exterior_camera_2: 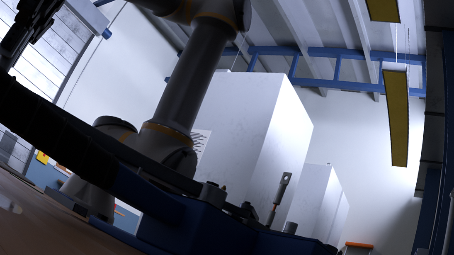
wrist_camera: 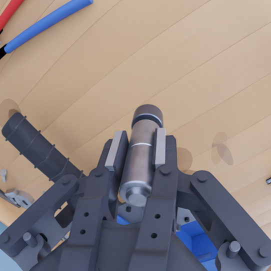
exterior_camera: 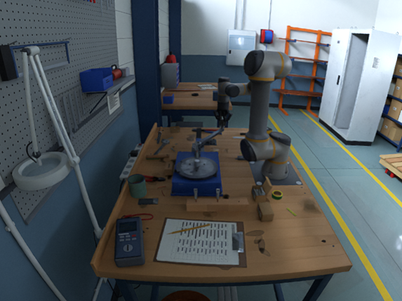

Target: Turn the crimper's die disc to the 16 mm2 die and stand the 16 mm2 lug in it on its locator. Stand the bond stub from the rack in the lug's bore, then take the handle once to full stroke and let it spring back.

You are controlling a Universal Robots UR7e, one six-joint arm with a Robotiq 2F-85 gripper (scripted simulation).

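A grey metal cylinder [wrist_camera: 141, 154] with a dark band near its far end is clamped in my closed gripper [wrist_camera: 137, 151]. It stands upright above the crimper's handle [wrist_camera: 38, 149], a black ribbed grip that slants up from the blue crimper base [exterior_camera: 196, 174]. My gripper [exterior_camera: 221, 123] hangs over the handle's raised far end at the back of the bench. The die disc [exterior_camera: 196, 167] lies flat on the base. A lug with a stub below it [exterior_camera_2: 277, 198] stands upright on the crimper. The disc's die markings are too small to read.
Behind the crimper a second bench [exterior_camera: 193, 97] and a blue pillar [exterior_camera: 144, 49] stand. Red and blue handled pliers [wrist_camera: 45, 22] lie on the bench under my gripper. A rack block with pins [exterior_camera: 213, 202], a green mug [exterior_camera: 137, 186], a clipboard [exterior_camera: 200, 241] and a meter [exterior_camera: 129, 241] sit at the bench's near side.
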